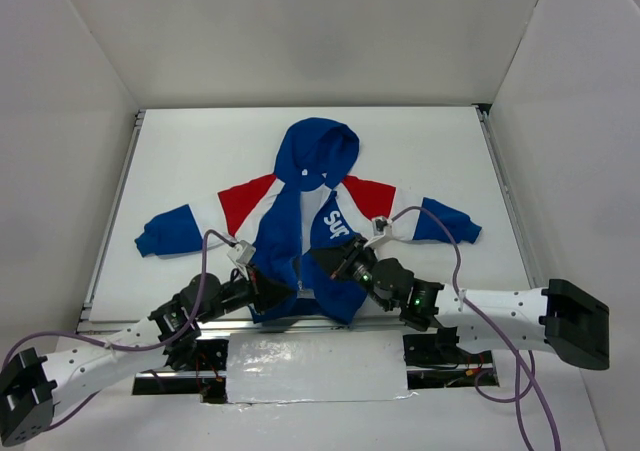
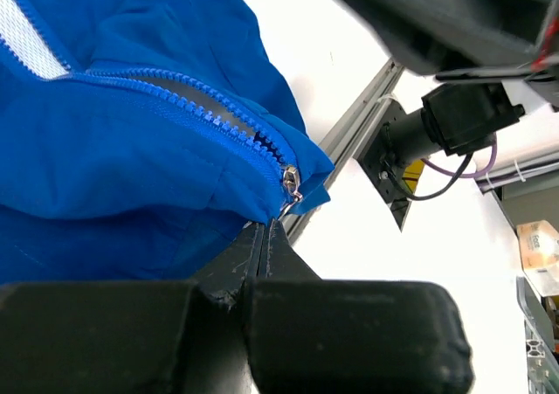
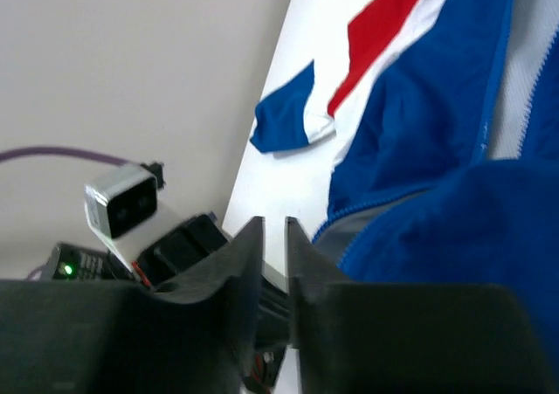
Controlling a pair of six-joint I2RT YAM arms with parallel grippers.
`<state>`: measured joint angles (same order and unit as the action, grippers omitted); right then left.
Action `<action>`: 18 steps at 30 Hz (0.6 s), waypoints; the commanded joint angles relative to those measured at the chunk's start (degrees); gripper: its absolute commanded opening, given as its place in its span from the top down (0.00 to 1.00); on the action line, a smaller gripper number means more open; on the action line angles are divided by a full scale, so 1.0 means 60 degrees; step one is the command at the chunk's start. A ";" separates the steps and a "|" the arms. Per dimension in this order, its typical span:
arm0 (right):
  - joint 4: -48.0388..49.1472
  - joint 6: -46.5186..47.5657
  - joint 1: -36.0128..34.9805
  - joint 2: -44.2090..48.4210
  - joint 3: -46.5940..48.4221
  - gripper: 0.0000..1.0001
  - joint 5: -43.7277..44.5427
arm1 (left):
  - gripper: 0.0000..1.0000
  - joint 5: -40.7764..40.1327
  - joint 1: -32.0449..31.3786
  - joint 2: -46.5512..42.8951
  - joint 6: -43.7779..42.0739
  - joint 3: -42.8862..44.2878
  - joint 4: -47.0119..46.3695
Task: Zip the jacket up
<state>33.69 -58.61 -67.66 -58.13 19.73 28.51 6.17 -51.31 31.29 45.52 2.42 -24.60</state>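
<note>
The jacket (image 1: 300,221) lies flat at the middle of the bench (image 1: 200,151); its hood (image 1: 318,146) points to the far side and its hem (image 1: 300,306) to the near edge; one sleeve (image 1: 175,229) stretches left, the other (image 1: 445,223) right. The left arm (image 1: 110,346) reaches in from the near left; the left jaws meet on the hem, just below the zipper slider (image 2: 291,183). The right arm (image 1: 500,306) comes from the near right; the right jaws, slightly apart, hang over the right front panel, just beside the zipper.
</note>
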 commanded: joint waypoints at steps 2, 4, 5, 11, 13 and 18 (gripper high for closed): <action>0.0274 0.0232 0.0012 0.0444 -0.0606 0.68 -0.0503 | 1.00 0.0216 -0.0062 -0.0132 0.0265 -0.0649 -0.0162; 0.0084 0.0436 -0.0003 0.0532 -0.0753 0.66 -0.0533 | 1.00 0.0041 -0.0062 -0.0015 0.0353 -0.0783 -0.0177; 0.0068 0.0539 0.0012 0.0620 -0.0913 0.63 -0.0751 | 1.00 0.0040 -0.0062 0.0029 0.0382 -0.0856 -0.0206; 0.0155 0.1565 -0.0003 0.0591 -0.1410 0.50 -0.2508 | 1.00 0.0464 -0.0062 0.0468 0.0426 -0.0886 -0.0485; 0.0433 0.1507 -0.0003 0.0882 -0.1777 0.48 -0.3168 | 1.00 0.0523 -0.0062 0.0615 0.0499 -0.0930 -0.0675; 0.0990 0.1112 -0.0018 0.1309 -0.2437 0.42 -0.4384 | 1.00 0.1152 -0.0062 0.0747 0.0529 -0.1003 -0.1246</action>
<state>34.30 -51.68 -67.61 -51.68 6.63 8.60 9.80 -51.33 35.81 48.18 2.42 -26.26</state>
